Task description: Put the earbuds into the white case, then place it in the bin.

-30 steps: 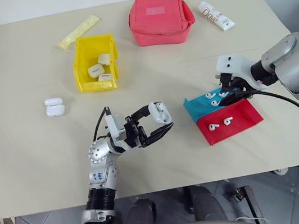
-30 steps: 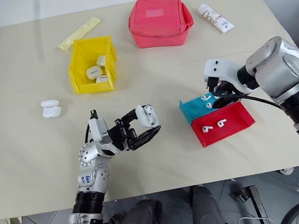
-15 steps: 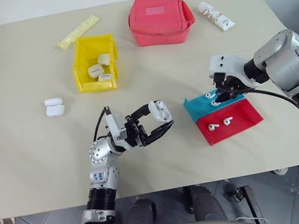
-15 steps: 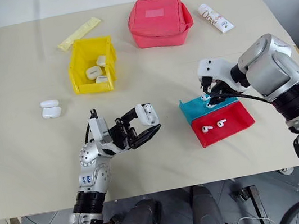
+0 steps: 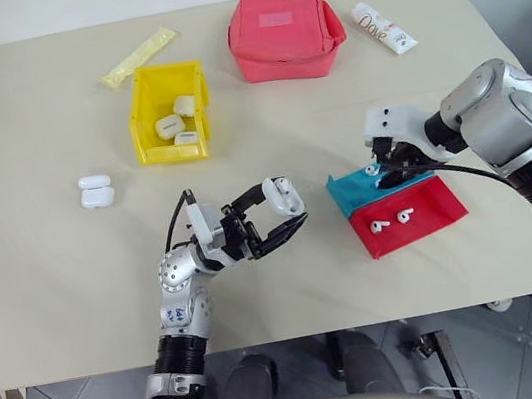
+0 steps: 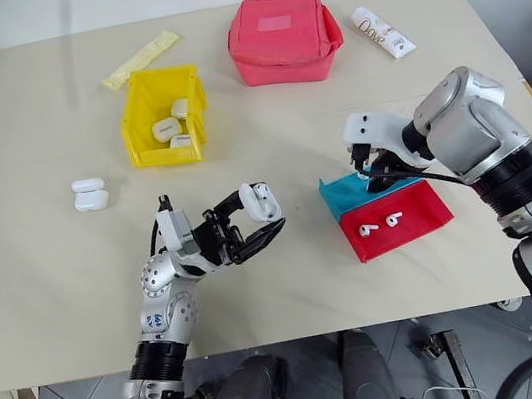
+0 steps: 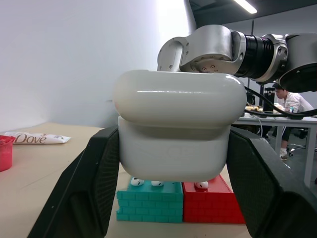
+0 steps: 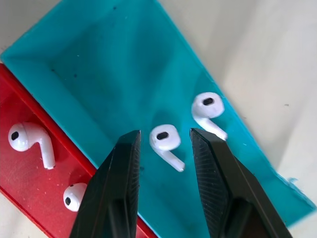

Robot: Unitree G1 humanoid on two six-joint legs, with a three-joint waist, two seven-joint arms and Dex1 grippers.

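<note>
My left gripper (image 5: pixel 284 213) is shut on the white case (image 5: pixel 285 197), holding it off the table at the front centre. The case (image 7: pixel 174 124) has its lid open. My right gripper (image 5: pixel 386 168) points down over the teal tray (image 5: pixel 352 196), open. Its fingers (image 8: pixel 126 163) straddle one earbud (image 8: pixel 166 140) with a narrow gap on each side. A second earbud (image 8: pixel 208 110) lies beside it in the teal tray. Two more earbuds (image 5: pixel 383 224) lie in the red tray (image 5: pixel 430 209). The yellow bin (image 5: pixel 143 118) stands at the back left with several white cases inside.
One open white case lies on the table left of the bin. A red fabric pouch (image 5: pixel 285 32) sits at the back centre, a white tube (image 5: pixel 384 27) to its right, and a yellow sachet (image 5: pixel 139 57) behind the bin.
My right gripper has edged a little left over the teal tray and its arm has swung in. The left gripper with the case has kept still.
</note>
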